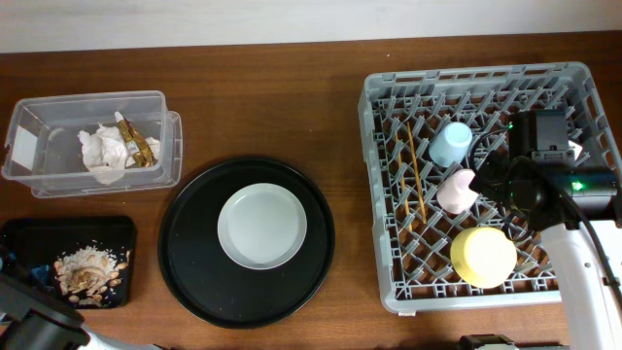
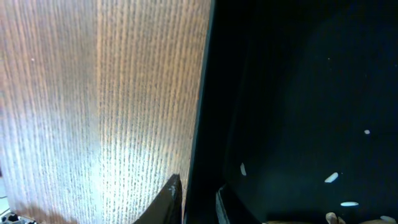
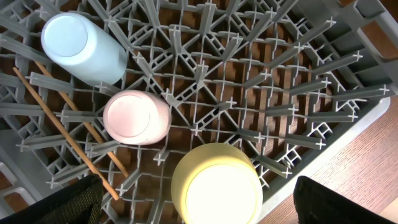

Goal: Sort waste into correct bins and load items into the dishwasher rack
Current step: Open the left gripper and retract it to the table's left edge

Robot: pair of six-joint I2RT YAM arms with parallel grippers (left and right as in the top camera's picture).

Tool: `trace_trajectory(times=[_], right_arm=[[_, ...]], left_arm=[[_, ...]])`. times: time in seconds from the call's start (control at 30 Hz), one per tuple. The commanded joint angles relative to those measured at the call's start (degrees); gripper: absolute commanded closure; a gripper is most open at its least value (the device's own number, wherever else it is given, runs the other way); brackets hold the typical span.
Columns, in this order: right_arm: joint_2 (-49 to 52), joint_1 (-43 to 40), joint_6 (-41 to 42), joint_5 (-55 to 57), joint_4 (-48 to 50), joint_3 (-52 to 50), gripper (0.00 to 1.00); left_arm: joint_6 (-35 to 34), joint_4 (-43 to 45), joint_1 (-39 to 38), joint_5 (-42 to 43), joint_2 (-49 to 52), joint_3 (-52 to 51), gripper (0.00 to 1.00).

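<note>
The black bin, near left, is light, stiff and slick; our left fingers sit almost together on both sides of its thin rim, pinching or not we cannot tell, and our right fingers are wide apart.

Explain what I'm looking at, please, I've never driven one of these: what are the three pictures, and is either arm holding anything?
These are two robot arms at a wooden table, each ending in a two-finger claw. The overhead picture looks straight down. The other two come from cameras on the left and right wrists.

On the table there is a clear tub holding napkins and a gold wrapper. A shallow black tray has food scraps in it, and a round black tray carries a plate. The grey rack holds the blue cup, pink cup, yellow bowl and chopsticks.

The left claw straddles the shallow tray's rim; I cannot tell whether it is pinching it. The right claw hangs open over the rack and holds nothing.
</note>
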Motion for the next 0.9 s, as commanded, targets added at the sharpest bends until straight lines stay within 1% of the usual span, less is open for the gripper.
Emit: trace_trajectory(times=[0.0, 0.07, 0.17, 0.2, 0.3, 0.43, 0.6, 0.67, 0.7, 0.73, 0.8, 0.87], right_arm=[[-0.4, -0.4, 0.3, 1.1, 0.0, 0.4, 0.02], [-0.4, -0.4, 0.3, 1.1, 0.0, 0.4, 0.02], [-0.4, -0.4, 0.3, 1.1, 0.0, 0.4, 0.01], [-0.4, -0.4, 0.3, 1.1, 0.0, 0.4, 0.02], [-0.4, -0.4, 0.3, 1.1, 0.0, 0.4, 0.02], [-0.4, -0.4, 0.3, 1.1, 0.0, 0.4, 0.02], [-0.4, -0.4, 0.3, 1.1, 0.0, 0.4, 0.01], [-0.4, -0.4, 0.3, 1.1, 0.0, 0.4, 0.02], [-0.4, -0.4, 0.3, 1.1, 0.0, 0.4, 0.02], [-0.4, -0.4, 0.3, 1.1, 0.0, 0.4, 0.02], [-0.4, -0.4, 0.3, 1.1, 0.0, 0.4, 0.01], [-0.4, -0.4, 0.3, 1.1, 0.0, 0.4, 0.01]], left_arm=[[-0.1, 0.1, 0.1, -2.3, 0.5, -0.5, 0.83], [-0.1, 0.1, 0.1, -2.3, 0.5, -0.5, 0.81], [-0.1, 0.0, 0.1, -2.3, 0.5, -0.4, 0.6], [-0.1, -0.2, 0.1, -2.3, 0.5, -0.2, 0.57], [-0.1, -1.8, 0.1, -2.3, 0.5, 1.1, 0.55], [-0.1, -7.0, 0.1, -2.0, 0.5, 5.7, 0.55], [-0.1, -16.2, 0.1, 1.6, 0.5, 16.8, 0.51], [-0.1, -20.3, 0.1, 5.6, 0.5, 22.5, 0.48], [-0.1, -21.9, 0.1, 8.4, 0.5, 25.0, 0.15], [-0.1, -23.1, 0.1, 12.0, 0.5, 27.0, 0.01], [-0.1, -24.8, 0.1, 20.9, 0.5, 29.8, 0.01], [-0.1, -26.7, 0.1, 33.1, 0.5, 31.5, 0.01]])
